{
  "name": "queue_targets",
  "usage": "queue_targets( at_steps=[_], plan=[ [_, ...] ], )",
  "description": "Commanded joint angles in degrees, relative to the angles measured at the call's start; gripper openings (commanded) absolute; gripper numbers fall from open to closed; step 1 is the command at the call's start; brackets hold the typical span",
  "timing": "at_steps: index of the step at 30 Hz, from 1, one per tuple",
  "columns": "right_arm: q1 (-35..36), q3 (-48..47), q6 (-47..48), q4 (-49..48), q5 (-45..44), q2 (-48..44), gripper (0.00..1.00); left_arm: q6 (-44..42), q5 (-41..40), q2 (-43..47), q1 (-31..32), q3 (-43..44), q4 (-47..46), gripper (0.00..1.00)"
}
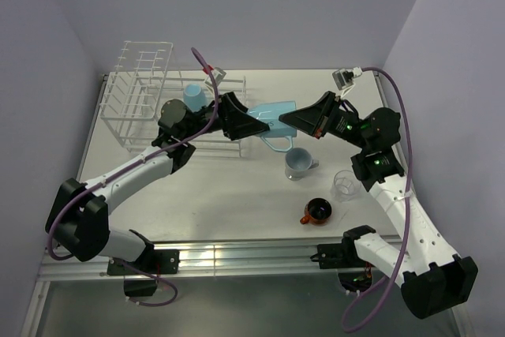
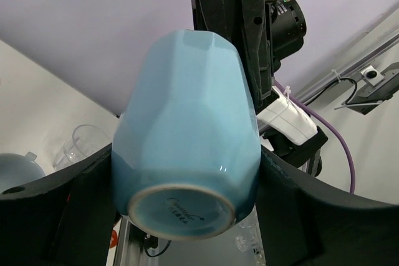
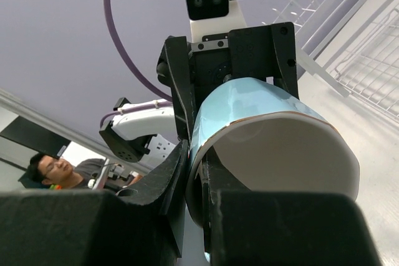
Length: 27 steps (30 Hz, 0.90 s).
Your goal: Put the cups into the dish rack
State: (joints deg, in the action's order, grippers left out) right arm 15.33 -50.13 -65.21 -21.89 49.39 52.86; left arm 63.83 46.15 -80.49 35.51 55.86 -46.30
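Observation:
A light blue mug (image 1: 272, 121) hangs on its side above the table between both grippers. My left gripper (image 1: 254, 125) is shut round its base, fingers on both sides of the body (image 2: 187, 123). My right gripper (image 1: 292, 121) pinches the rim wall (image 3: 249, 101), one finger inside and one outside. A second light blue cup (image 1: 194, 97) sits upside down in the white wire dish rack (image 1: 146, 88). The pale grey-blue mug (image 1: 298, 163), the clear glass tumbler (image 1: 345, 185) and the orange-red cup (image 1: 319, 211) stand on the table at the right.
The rack's low tray (image 1: 217, 147) lies under my left arm, its tall grid at the far left. The rack wires also show in the right wrist view (image 3: 368, 60). Purple walls close the table at the back and sides.

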Motion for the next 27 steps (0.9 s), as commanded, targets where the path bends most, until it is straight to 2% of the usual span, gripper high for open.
queue_targets(
  at_steps=[1,3,4,5,6,9,10,12,20,22,27],
  plan=[
    [-0.22,-0.41,0.52,-6.06,-0.34,-1.62,0.00,1.03,0.08,-0.02,1.32,3.03,-4.23,0.45],
    [-0.22,-0.50,1.83,-3.97,-0.87,-1.71,0.00,1.03,-0.01,-0.02,1.58,3.47,-3.97,0.27],
    [-0.30,-0.84,2.62,-2.73,-1.13,-1.97,0.00,0.86,-0.10,0.15,1.67,3.64,-3.71,0.11],
    [-0.30,-1.02,4.63,-1.33,-1.57,-2.15,0.00,0.42,-0.44,0.42,1.58,3.73,-2.23,0.02],
    [-0.30,-1.37,5.70,1.73,-2.79,-2.32,0.00,-0.11,-0.88,0.68,1.58,4.08,-1.17,0.00],
    [-0.30,-2.60,9.30,6.75,-5.17,-3.20,0.04,-1.87,-2.46,1.65,1.67,4.52,1.99,0.00],
    [-0.22,-2.87,10.01,7.99,-5.79,-3.72,0.10,-2.22,-3.08,1.74,1.67,4.61,2.53,0.00],
    [-0.30,-3.92,12.03,11.23,-6.93,-3.91,0.16,-2.66,-3.52,2.09,1.58,4.96,3.67,0.00],
    [-0.30,-5.77,16.43,18.37,-12.38,-5.22,0.53,-5.20,-4.93,3.32,1.58,6.02,7.54,0.00],
    [-0.30,-6.21,17.57,20.39,-13.52,-5.66,0.59,-5.91,-5.45,3.67,1.67,6.11,9.20,0.00],
    [-0.39,-7.79,20.03,27.14,-19.32,-6.63,0.62,-10.04,-8.70,5.08,1.58,7.86,15.79,0.00]
  ],
)
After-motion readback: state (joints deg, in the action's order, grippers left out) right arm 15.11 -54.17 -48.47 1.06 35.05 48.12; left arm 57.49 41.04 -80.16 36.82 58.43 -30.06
